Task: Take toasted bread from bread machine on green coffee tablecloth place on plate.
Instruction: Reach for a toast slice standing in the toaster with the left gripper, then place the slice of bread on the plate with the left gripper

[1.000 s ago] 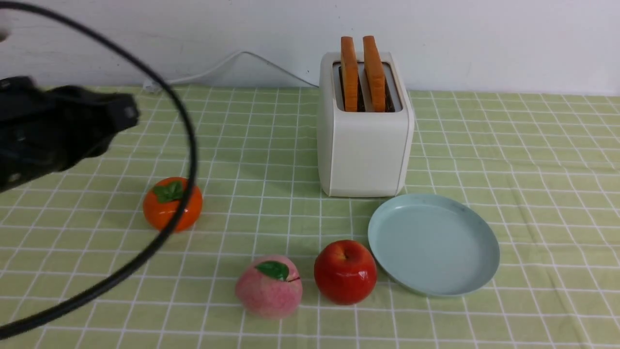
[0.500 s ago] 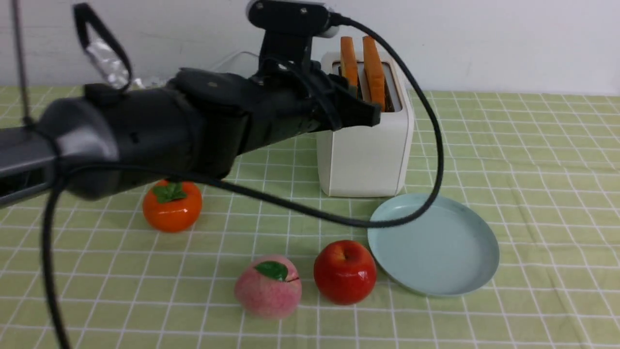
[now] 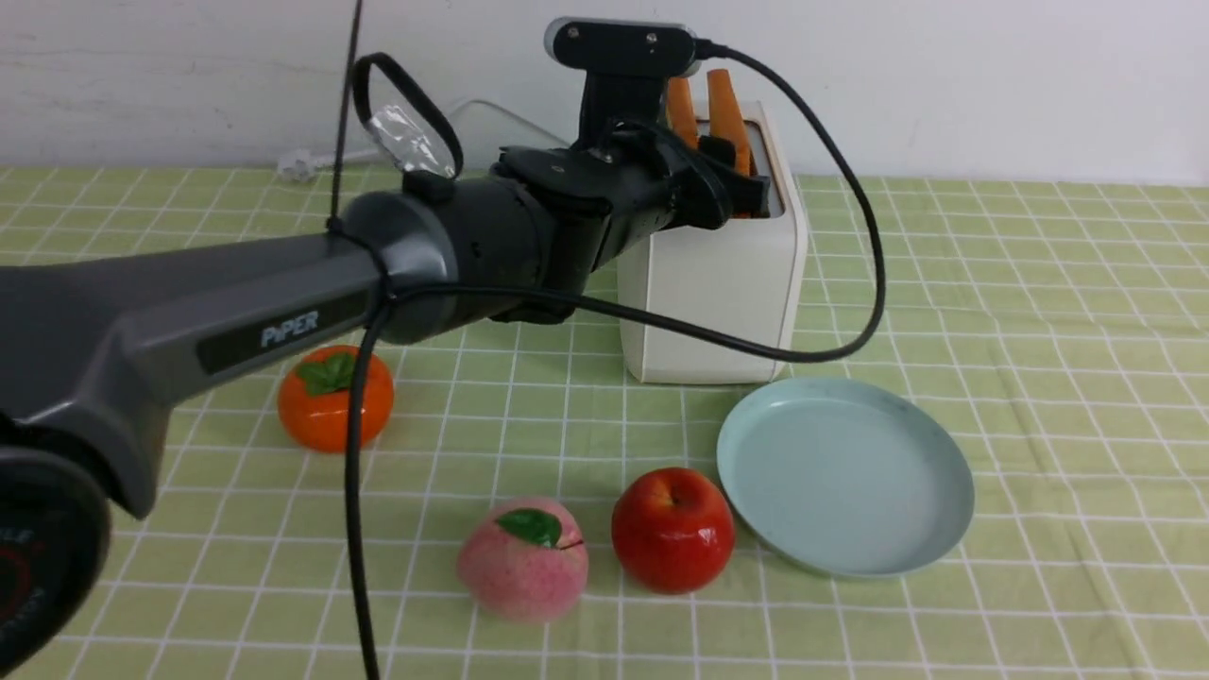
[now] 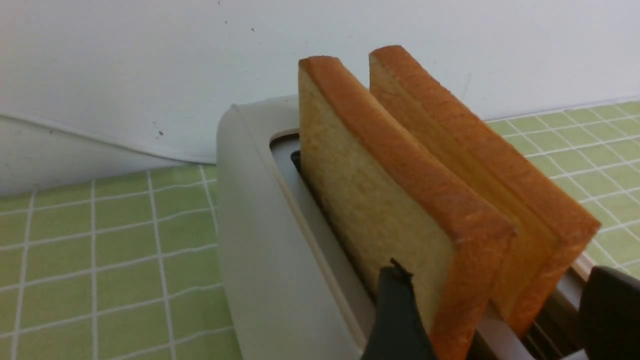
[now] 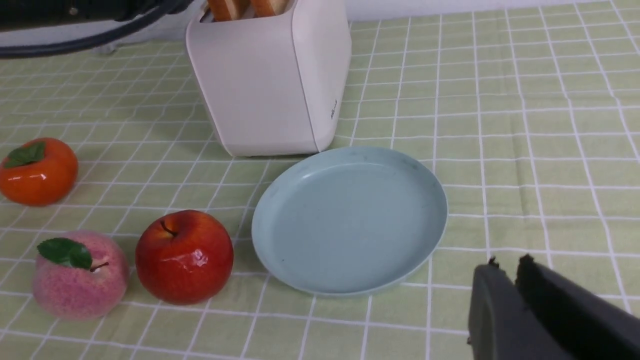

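Two slices of toasted bread (image 3: 723,99) (image 4: 380,200) stand upright in the slots of the white bread machine (image 3: 718,283) at the back of the green coffee tablecloth (image 3: 1039,331). My left gripper (image 3: 732,184) (image 4: 500,272) is open at the machine's top. One finger (image 4: 395,310) is beside the near slice's face and the other finger (image 4: 610,310) is beyond the far slice, so both slices lie between them. The empty pale blue-green plate (image 3: 845,477) (image 5: 350,220) lies in front of the machine. My right gripper (image 5: 509,261) is shut and empty, above the cloth beside the plate.
An orange persimmon (image 3: 335,397), a pink peach (image 3: 524,557) and a red apple (image 3: 672,529) sit on the cloth left of the plate. The left arm's black cable (image 3: 855,246) loops beside the machine above the plate's far rim. A white wall stands close behind.
The left arm has swung in from the far left to the top of the bread machine. Its jaws, shut before, have opened around the slices. Toast, plate and fruit have not moved.
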Available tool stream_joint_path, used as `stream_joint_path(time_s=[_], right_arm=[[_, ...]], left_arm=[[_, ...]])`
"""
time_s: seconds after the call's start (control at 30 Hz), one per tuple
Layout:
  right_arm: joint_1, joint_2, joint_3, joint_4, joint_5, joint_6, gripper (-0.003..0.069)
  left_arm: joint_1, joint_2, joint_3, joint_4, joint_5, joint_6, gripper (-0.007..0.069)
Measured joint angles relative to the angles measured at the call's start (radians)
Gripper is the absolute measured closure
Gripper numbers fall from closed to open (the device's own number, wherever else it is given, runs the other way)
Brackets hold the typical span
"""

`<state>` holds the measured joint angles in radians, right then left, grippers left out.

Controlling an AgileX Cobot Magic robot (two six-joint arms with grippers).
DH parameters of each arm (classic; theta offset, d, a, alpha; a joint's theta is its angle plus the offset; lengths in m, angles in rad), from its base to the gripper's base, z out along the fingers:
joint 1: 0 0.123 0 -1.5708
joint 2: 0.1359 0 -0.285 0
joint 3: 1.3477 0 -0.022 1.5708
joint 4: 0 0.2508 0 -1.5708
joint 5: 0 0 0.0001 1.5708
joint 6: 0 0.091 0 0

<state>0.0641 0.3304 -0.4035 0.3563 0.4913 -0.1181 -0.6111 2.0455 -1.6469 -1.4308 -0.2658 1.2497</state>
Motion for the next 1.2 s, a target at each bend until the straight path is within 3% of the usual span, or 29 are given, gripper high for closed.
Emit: stream_joint_path(time_s=[0.37, 0.7, 1.03, 1.13, 1.2], right_arm=[[0.0, 0.0, 0.0, 0.0, -0.003, -0.001, 0.0582], [0.0, 0.0, 0.0, 0.0, -0.003, -0.003, 0.0571], [0.0, 0.0, 0.0, 0.0, -0.003, -0.004, 0.0571], [0.0, 0.0, 0.0, 0.0, -0.003, -0.004, 0.0571], [0.0, 0.0, 0.0, 0.0, -0.003, -0.004, 0.0571]], left_arm=[[0.011, 0.115, -0.14, 0.022, -0.061, 0.001, 0.0253], [0.028, 0.13, -0.165, 0.021, -0.044, -0.015, 0.0515], [0.03, 0.001, -0.211, 0.018, -0.028, -0.015, 0.0515], [0.03, -0.091, -0.219, 0.01, 0.056, -0.015, 0.0515], [0.03, -0.159, -0.218, -0.004, 0.224, -0.016, 0.0515]])
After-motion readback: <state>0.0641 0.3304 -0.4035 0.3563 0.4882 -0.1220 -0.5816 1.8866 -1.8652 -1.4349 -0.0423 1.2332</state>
